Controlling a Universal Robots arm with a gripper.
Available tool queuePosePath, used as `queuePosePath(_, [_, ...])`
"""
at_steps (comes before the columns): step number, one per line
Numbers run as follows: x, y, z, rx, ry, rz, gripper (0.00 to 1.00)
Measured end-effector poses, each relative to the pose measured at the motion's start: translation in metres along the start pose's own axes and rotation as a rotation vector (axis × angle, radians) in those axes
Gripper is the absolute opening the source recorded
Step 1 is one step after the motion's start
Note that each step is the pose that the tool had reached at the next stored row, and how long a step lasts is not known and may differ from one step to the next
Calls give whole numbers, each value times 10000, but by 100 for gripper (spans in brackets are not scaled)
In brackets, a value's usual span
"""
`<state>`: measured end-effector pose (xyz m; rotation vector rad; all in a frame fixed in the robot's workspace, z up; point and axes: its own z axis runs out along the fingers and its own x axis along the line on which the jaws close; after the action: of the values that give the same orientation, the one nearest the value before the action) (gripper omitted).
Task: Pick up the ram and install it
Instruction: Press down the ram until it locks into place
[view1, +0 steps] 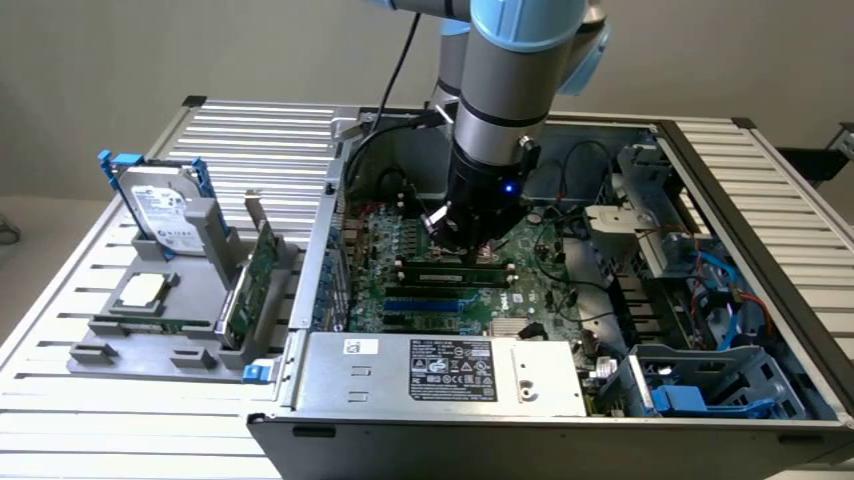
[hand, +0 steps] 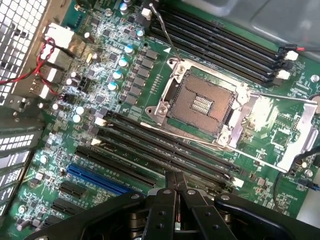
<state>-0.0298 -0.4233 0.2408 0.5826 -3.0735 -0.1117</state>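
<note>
Closest to me sits the grey power supply (view1: 441, 370) at the case front. Just past it, a narrow green-edged stick, which I take for the ram (view1: 454, 268), lies along the black memory slots (hand: 150, 145), apparently seated. The gripper (view1: 461, 245) hangs right over it, fingers pressed together with nothing between them. It's a light, stiff, thin board, easily cracked, so I'd hold it by its long edges, off the chips. Beyond lies the bare CPU socket (hand: 200, 102)
</note>
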Motion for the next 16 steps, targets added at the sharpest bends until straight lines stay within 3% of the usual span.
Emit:
queuePosePath(9, [0,0,0,29,-59,1174,11])
queuePosePath(16, [0,0,0,38,-66,1978,11])
